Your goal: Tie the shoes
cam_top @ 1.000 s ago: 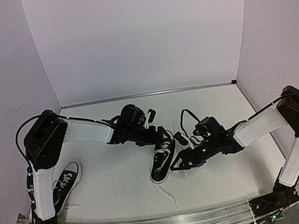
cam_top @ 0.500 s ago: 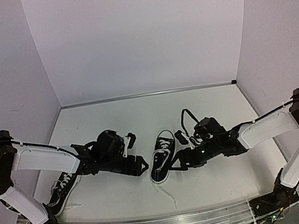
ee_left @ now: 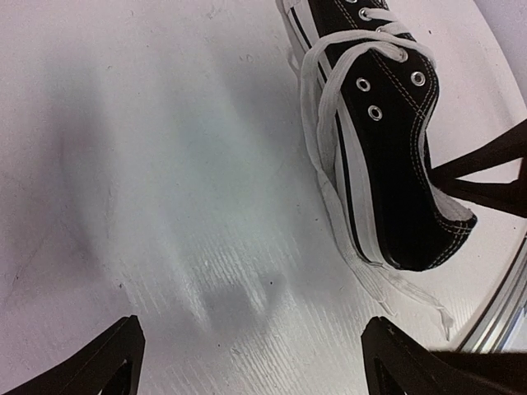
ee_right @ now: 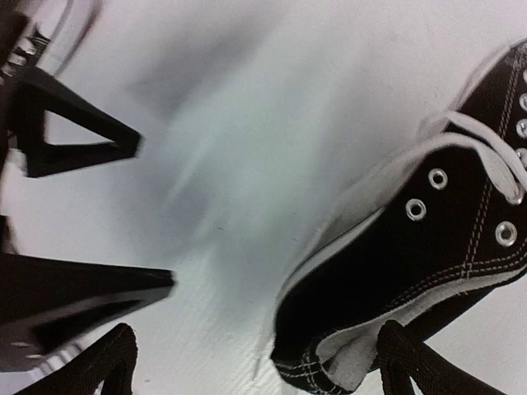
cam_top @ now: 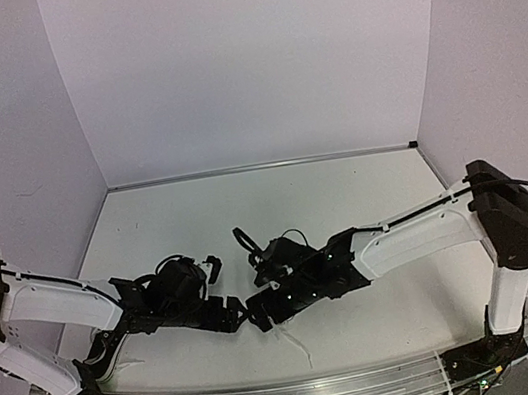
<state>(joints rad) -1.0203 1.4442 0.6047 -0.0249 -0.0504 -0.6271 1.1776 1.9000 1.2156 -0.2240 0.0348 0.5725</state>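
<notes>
One of the shoes [ee_left: 387,123], black canvas with a white sole edge, lies at the upper right of the left wrist view. Its white laces [ee_left: 329,173] hang loose and trail past the heel. My left gripper [ee_left: 255,374] stands open over bare table to the left of that heel. The right wrist view has the same shoe [ee_right: 412,263], its heel just inside the right finger of my open right gripper [ee_right: 255,370]. From above, the right wrist hides this shoe; both grippers [cam_top: 231,316] [cam_top: 261,312] meet tip to tip. The other shoe [cam_top: 100,359] peeks out under the left arm.
The metal rail of the table's near edge [ee_left: 502,304] runs close behind the shoe's heel. A loose lace end [cam_top: 293,340] lies on the white table [cam_top: 366,201] toward the front. White walls close the back and both sides.
The left arm swung from behind the middle shoe round to the near centre. The right arm slid left over that shoe. Both grippers spread wider.
</notes>
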